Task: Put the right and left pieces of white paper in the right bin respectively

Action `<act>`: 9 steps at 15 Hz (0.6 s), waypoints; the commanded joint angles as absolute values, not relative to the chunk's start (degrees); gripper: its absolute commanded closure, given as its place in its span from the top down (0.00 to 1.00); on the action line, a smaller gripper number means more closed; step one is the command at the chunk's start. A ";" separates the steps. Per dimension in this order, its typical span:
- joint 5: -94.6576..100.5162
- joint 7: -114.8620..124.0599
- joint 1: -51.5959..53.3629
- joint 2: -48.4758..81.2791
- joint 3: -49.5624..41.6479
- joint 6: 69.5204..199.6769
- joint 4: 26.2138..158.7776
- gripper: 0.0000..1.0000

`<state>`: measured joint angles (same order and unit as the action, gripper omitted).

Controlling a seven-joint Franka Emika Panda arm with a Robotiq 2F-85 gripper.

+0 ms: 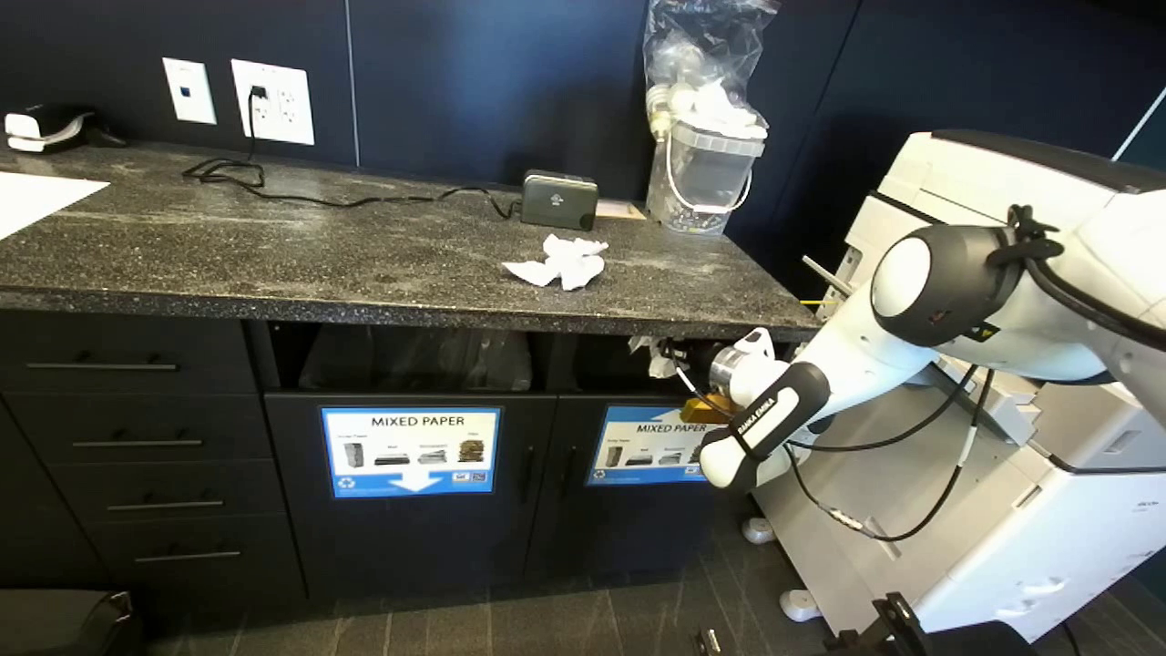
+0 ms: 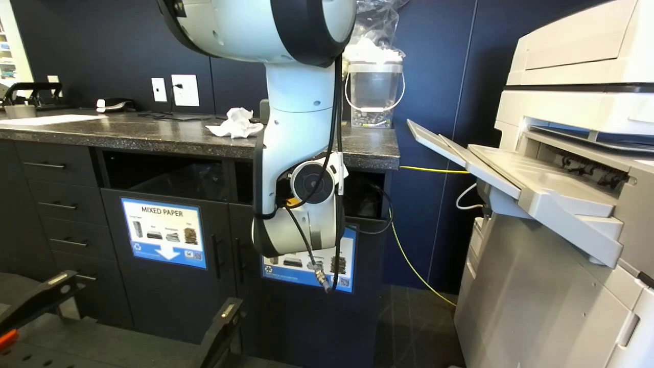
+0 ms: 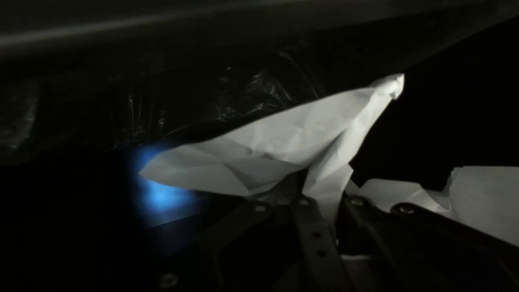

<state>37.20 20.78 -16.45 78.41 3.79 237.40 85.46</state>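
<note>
Paper wad (image 3: 292, 138) clamped at right bin (image 1: 619, 533); second wad (image 1: 569, 264) on counter (image 1: 319, 251)

The gripper (image 3: 316, 196) is pinched together on the paper wad, which fans out above the grip in the wrist view. In an exterior view the paper wad shows at the dark slot (image 1: 601, 364) of the right bin, below the counter's edge; how far in it reaches cannot be told. The arm (image 2: 301, 87) hides both gripper and paper wad in an exterior view. Further white paper (image 3: 486, 198) shows right of the gripper in the wrist view; whether it is the same wad cannot be told. The second wad rests crumpled in both exterior views, near a dark box (image 1: 558, 200) and left of a clear bucket (image 1: 706, 182). The left bin (image 1: 410, 542) bears a MIXED PAPER sign (image 1: 410, 451); the arm partly covers a like sign (image 1: 638, 448) on the right bin.
</note>
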 commanded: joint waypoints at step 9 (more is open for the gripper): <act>39.52 22.73 -15.88 79.85 3.39 235.48 82.14 0.67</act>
<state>38.54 21.88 -16.27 79.46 3.78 235.32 83.66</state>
